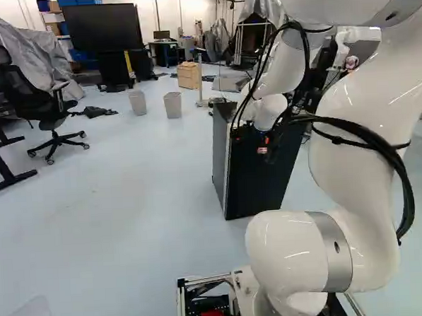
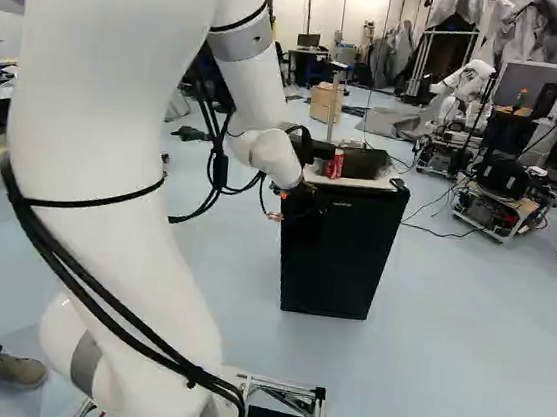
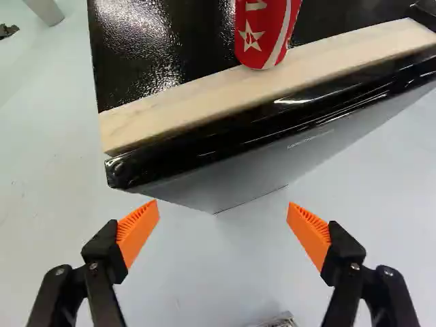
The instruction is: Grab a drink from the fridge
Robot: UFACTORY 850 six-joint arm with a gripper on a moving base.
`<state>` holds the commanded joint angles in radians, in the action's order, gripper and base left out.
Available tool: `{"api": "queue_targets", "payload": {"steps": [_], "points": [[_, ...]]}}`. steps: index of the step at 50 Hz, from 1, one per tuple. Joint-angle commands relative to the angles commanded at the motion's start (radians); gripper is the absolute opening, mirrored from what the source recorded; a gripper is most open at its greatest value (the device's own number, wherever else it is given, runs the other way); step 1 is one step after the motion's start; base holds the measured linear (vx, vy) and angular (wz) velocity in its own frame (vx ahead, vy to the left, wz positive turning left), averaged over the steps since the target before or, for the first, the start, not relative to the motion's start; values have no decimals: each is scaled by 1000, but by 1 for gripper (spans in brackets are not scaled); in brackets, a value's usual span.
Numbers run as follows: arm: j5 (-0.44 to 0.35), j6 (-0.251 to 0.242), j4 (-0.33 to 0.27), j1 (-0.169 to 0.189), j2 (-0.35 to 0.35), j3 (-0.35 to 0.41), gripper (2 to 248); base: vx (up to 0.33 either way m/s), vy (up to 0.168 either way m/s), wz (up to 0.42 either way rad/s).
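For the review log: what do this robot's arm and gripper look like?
The arm is glossy white, with thick rounded segments and grey bands at joints. Black cables run along its outside, held by thin black straps. The gripper has two black, jointed fingers with small screw heads and bright orange pads, ridged on the inner faces.

Ahead of my jaws stands the fridge (image 2: 333,260), a can (image 3: 264,34) upright on its top near the front edge. In the left base view, two bins (image 1: 173,106) stand beyond it, a chair (image 1: 42,103) left, a box (image 1: 189,75) behind.
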<state>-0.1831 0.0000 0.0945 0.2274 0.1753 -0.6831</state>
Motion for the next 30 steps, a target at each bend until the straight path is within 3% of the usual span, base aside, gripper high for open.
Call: {"api": "queue_targets", "payload": {"steps": [30], "points": [[0, 0, 0, -14, 15, -18, 247, 0, 0, 0]]}}
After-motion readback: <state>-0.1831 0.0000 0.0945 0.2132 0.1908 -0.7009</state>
